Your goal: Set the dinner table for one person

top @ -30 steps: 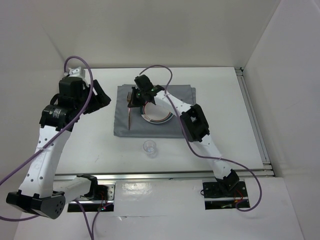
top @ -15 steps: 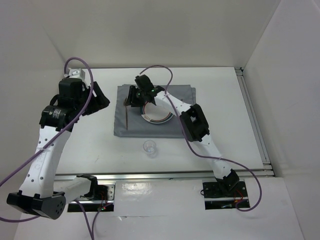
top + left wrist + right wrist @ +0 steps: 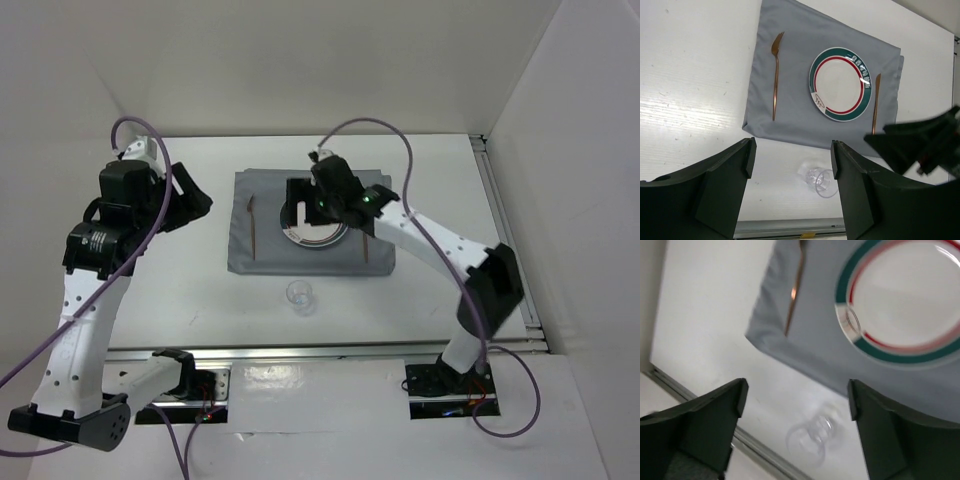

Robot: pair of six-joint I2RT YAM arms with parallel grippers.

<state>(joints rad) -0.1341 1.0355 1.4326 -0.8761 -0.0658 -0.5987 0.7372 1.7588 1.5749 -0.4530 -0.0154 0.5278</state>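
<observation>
The white dinner table [image 3: 450, 200] carries a grey mat [image 3: 245, 255]. On the mat a green- and red-rimmed plate [image 3: 840, 83] lies in the middle. A copper fork [image 3: 775, 75] lies to its left and a copper knife [image 3: 875, 102] to its right. A clear glass [image 3: 300, 295] stands on the bare table in front of the mat. My right gripper [image 3: 298, 215] hovers open above the plate's left side, holding nothing. My left gripper [image 3: 188, 200] hangs open and empty over the table, left of the mat.
A silver rail [image 3: 330, 350] runs along the near table edge, another along the right edge [image 3: 510, 240]. White walls enclose the back and sides. In the left wrist view the right arm's dark body [image 3: 920, 145] covers the mat's near right corner.
The right gripper opened and let go of the fork, which now lies on the mat's left side. The right arm swung right, its gripper now above the plate. The left arm shifted slightly left.
</observation>
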